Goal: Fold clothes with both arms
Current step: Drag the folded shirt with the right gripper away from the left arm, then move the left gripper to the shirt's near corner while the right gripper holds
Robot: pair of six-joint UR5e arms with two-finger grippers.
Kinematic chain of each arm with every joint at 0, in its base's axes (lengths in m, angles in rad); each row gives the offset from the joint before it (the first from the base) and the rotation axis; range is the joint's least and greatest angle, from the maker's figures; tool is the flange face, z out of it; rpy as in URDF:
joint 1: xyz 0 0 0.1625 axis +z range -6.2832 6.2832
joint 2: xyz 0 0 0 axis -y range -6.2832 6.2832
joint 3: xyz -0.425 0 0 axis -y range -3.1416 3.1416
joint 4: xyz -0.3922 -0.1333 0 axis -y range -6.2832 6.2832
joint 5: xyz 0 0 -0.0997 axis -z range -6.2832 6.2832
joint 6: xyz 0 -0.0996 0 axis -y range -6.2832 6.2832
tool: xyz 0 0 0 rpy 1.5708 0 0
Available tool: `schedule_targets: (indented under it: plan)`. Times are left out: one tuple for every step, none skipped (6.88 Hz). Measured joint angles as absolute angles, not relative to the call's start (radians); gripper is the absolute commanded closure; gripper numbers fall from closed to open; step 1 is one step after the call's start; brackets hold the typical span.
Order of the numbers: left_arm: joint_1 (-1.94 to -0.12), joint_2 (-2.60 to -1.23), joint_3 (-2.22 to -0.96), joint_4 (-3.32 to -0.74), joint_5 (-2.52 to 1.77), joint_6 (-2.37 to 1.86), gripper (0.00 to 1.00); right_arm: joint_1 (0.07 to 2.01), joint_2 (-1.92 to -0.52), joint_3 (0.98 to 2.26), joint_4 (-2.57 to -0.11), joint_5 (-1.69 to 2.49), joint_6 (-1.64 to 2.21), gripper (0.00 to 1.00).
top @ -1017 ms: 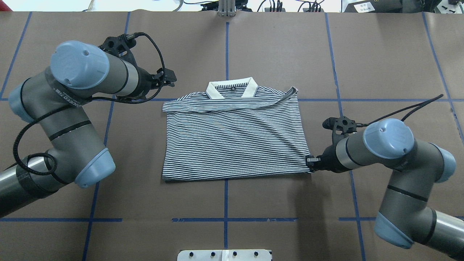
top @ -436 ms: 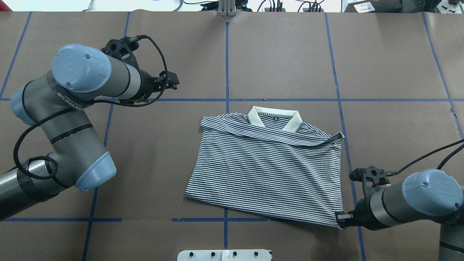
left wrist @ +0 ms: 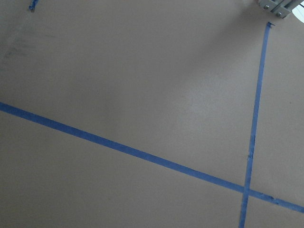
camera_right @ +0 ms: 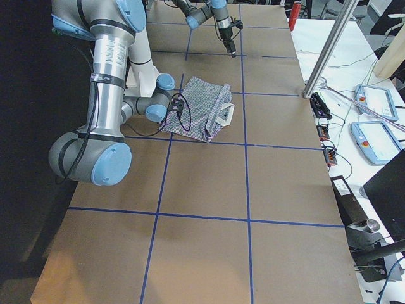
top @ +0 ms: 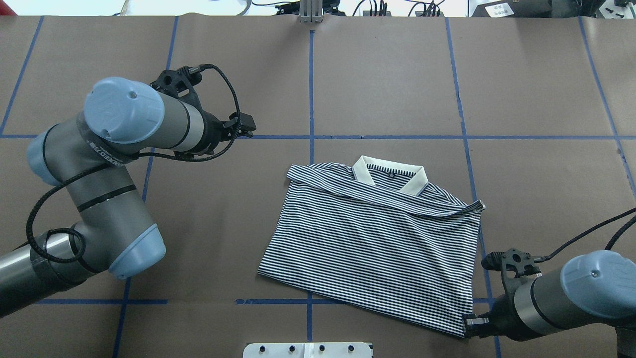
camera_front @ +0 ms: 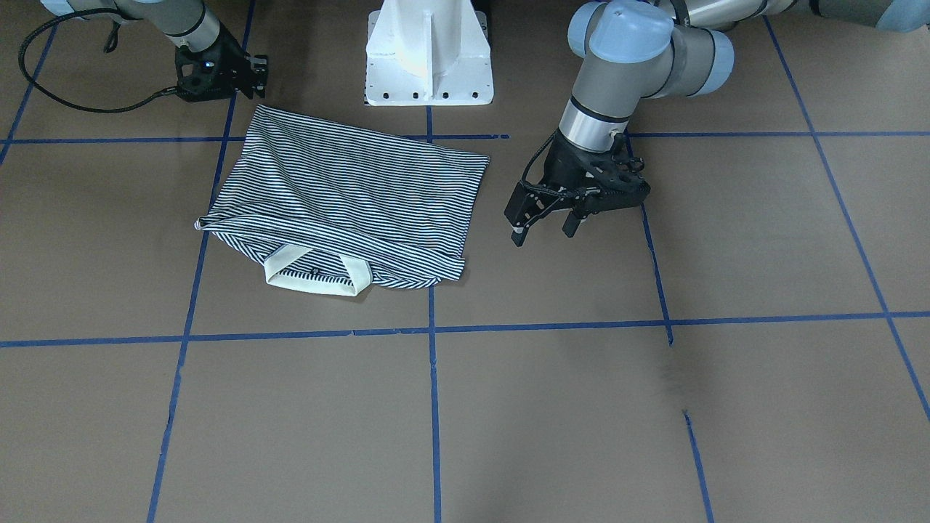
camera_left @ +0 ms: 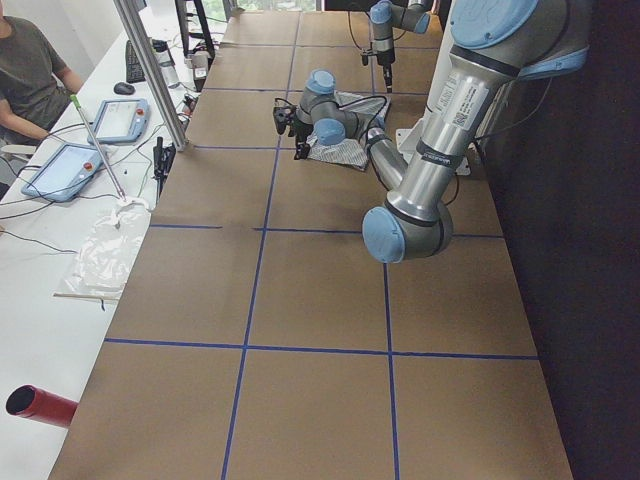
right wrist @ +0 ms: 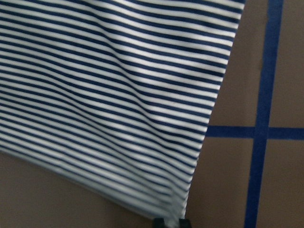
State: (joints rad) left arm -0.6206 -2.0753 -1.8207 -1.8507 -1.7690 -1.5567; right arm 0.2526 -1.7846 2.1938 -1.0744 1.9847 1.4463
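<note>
lying folded and skewed on the brown taped table [top: 397,74]: striped polo shirt [top: 372,248], placket mostly hidden under a fold. letting go of its hem corner: right gripper [top: 468,327], fingertips [right wrist: 160,223] barely showing. hovering apart from it, fingers spread: left gripper [camera_front: 543,234]. blurring past reading: lettering [top: 102,151] on the left arm [top: 107,209].

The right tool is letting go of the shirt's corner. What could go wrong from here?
The right tool is letting go of the corner of the polo shirt; the cloth may slip out.
The left tool is open and apart from the shirt, so a pull may skew or unfold the folded layers, which already lie askew to the blue tape lines.
</note>
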Motion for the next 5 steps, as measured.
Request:
schedule_targets:
  plan:
    - [-0.567, -2.078, -1.847, -1.790, -1.769, -1.608, 0.06, 0.285, -1.776, 2.224, -1.068, 1.985, 1.457, 0.00]
    - [-0.503, -2.079, -1.885, -1.711, -1.767, -1.686, 0.06, 0.328, -1.758, 2.242, -1.051, 1.981, 1.462, 0.00]
    - [-0.433, -2.077, -1.916, -1.655, -1.749, -1.779, 0.06, 0.382, -1.731, 2.247, -1.034, 1.977, 1.464, 0.00]
    - [-0.364, -2.076, -1.927, -1.624, -1.714, -1.860, 0.06, 0.437, -1.702, 2.248, -1.027, 1.975, 1.464, 0.00]
    - [-0.303, -2.075, -1.925, -1.609, -1.686, -1.927, 0.06, 0.487, -1.676, 2.247, -1.024, 1.977, 1.464, 0.00]
